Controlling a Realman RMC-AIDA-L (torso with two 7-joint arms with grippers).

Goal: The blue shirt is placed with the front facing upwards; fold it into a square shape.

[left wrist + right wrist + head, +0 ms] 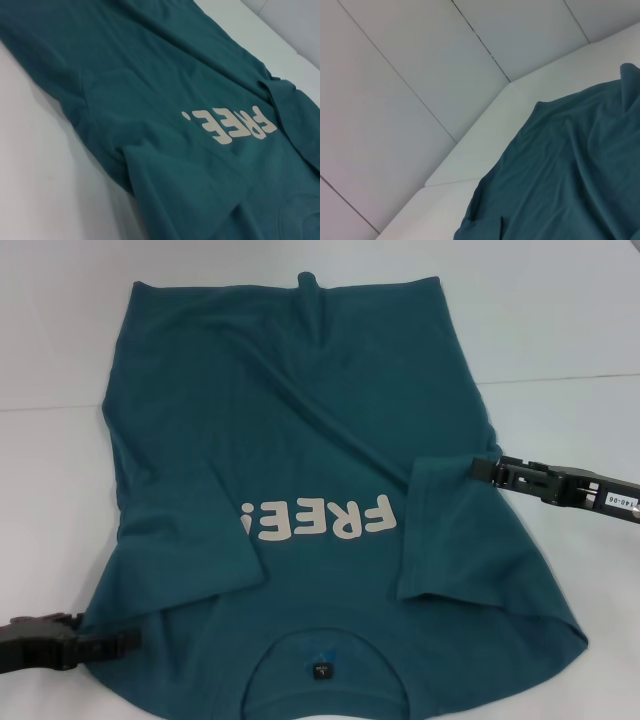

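Note:
The blue shirt (300, 430) lies front up on the white table (560, 330), collar toward me and hem at the far side. Its cream "FREE!" lettering (322, 520) and the small dark neck label (322, 672) both show. Both sleeves are folded in over the body. My left gripper (130, 643) rests low at the shirt's near left shoulder edge. On the other side, my right gripper (478, 468) hovers over the outer edge of the folded right sleeve. The left wrist view shows the shirt (140, 90) and its lettering (230, 125). The right wrist view shows the shirt's (570, 175) far part.
A small peak of cloth (310, 285) stands up at the far hem. A seam (570, 378) crosses the table to the right of the shirt. Pale wall panels (420, 60) rise behind the table's far edge.

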